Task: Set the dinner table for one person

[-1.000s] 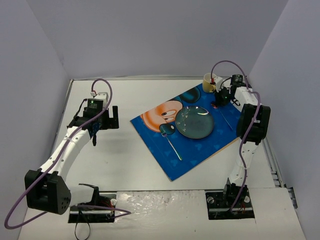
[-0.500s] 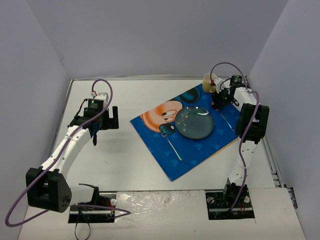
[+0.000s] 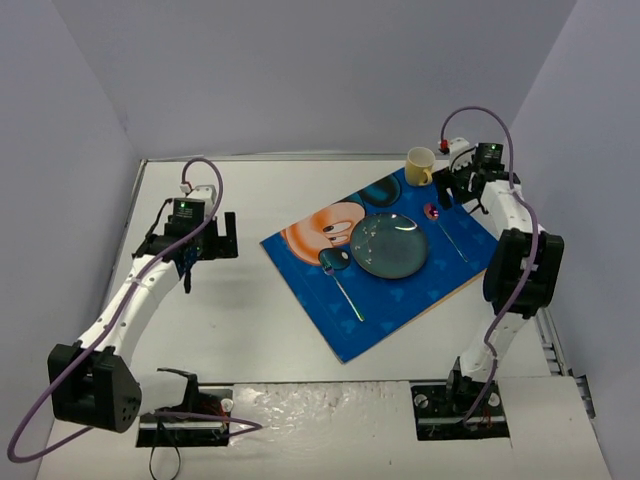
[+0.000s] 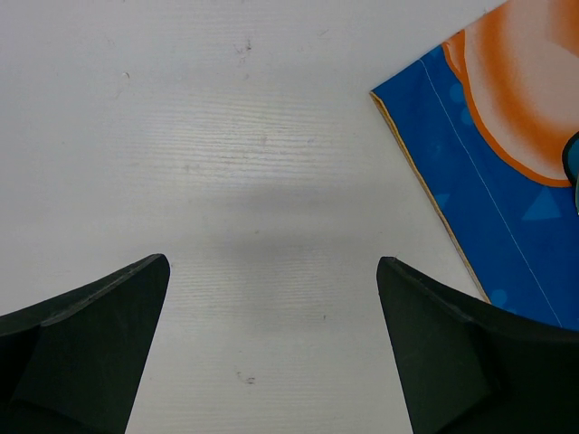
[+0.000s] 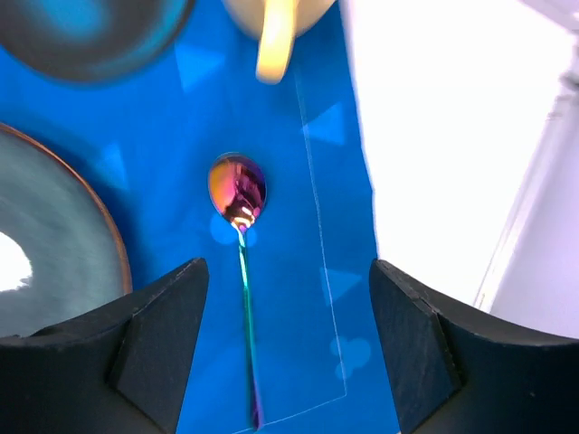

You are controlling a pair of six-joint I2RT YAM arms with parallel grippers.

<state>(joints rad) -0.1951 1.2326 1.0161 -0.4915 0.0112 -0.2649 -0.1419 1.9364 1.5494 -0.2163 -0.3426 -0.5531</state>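
Observation:
The dinner table (image 3: 250, 320) is a wide white top carrying a blue cartoon placemat (image 3: 400, 290). On the mat are a teal glass plate (image 3: 388, 245), a fork to its left, an iridescent spoon (image 3: 445, 228) to its right and a yellow mug (image 3: 420, 165) at the far corner. My right gripper (image 3: 458, 190) hovers open above that iridescent spoon (image 5: 239, 194), whose handle runs between its fingers (image 5: 163, 344) without touching them. My left gripper (image 3: 230, 237) is open over bare table (image 4: 226, 136), left of the mat's edge (image 4: 516, 199).
Grey walls close in the table on three sides. A metal rail (image 3: 548, 320) runs along the right edge. The mug's handle (image 5: 274, 45) and the plate's rim (image 5: 99, 235) lie just ahead and left of my right gripper (image 5: 285, 271).
My right gripper has opened and let go of the iridescent spoon, then lifted and drawn back toward the far right. The spoon stays on the mat. The left arm is still.

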